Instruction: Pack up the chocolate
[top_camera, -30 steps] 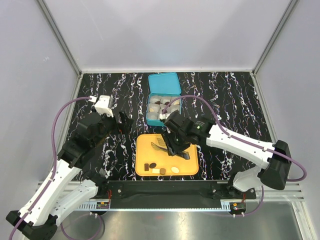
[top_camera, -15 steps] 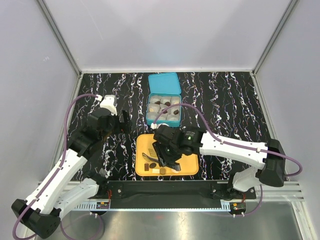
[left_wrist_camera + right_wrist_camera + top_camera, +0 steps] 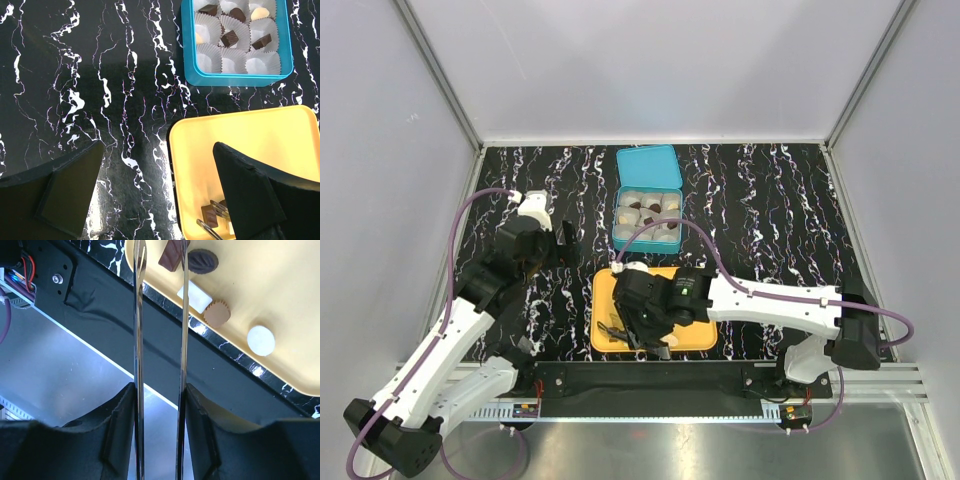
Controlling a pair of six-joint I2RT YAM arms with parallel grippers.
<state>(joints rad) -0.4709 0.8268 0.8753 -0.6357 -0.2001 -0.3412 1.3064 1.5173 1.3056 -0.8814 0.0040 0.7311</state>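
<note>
Right claw (image 3: 159, 400) pinches tweezers (image 3: 183, 315); we should centre their tips astride the brown square chocolate (image 3: 169, 256) at top, squeezing gently. Left claw (image 3: 157, 192) gapes wide.

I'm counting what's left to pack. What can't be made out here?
Top view: the right gripper covers much of the tray, so what lies under it can't be counted.
Left wrist view: the box is cut by the top edge; a finger of the left gripper hides part of the tray.
Right wrist view: the tongs run off the top edge beside a brown square chocolate; a grip can't be judged.
</note>
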